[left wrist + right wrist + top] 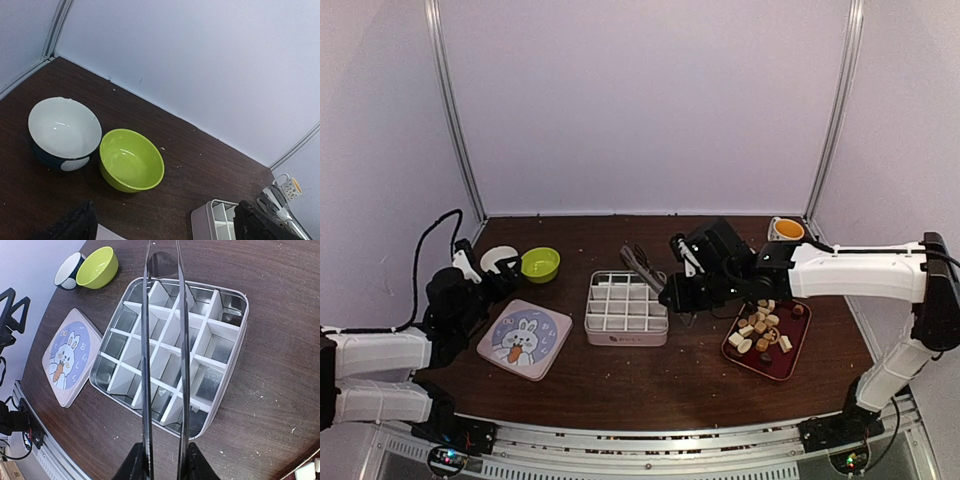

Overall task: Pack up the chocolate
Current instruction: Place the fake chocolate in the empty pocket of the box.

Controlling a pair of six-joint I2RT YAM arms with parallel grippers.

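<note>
Beneath the right gripper [162, 460], clamped on tongs [146, 340], the tin [215, 347] looks empty; all chocolate [760, 325] waits in the tray [775, 362]; left gripper [162, 227] gapes.

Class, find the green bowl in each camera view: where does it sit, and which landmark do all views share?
Top external: green bowl back left, left of the divided tin.
Left wrist: centre of frame; tin at bottom right.
Right wrist: top left corner; tin central.
Shared landmark: the divided tin.
</note>
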